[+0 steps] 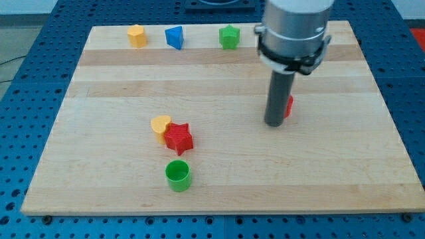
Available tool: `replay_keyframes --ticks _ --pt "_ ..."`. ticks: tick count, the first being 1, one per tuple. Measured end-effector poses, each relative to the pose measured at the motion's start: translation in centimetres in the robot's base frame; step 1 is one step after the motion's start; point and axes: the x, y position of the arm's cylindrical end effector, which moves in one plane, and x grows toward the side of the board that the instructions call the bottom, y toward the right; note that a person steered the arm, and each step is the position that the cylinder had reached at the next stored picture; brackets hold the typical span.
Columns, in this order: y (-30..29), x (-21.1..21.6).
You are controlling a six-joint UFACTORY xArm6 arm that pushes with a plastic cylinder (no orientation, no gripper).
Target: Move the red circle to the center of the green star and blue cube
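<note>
On the wooden desk (pixel 199 86), my tip (pixel 274 124) stands just left of a red block (pixel 289 105), mostly hidden behind the rod, shape unclear. No fingers are visible.

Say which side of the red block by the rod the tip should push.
No gripping, only pushing. My tip sits left of the red block; probably push its lower-right side, since the green star and blue block lie up-left.
</note>
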Motion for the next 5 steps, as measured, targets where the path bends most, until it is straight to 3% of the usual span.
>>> replay_keyframes --ticks 2,3,4,5 --pt "4.3 -3.7" --pt "-1.0 -5.4" --pt "-2.5 -4.6" --pt "-2.7 -7.4"
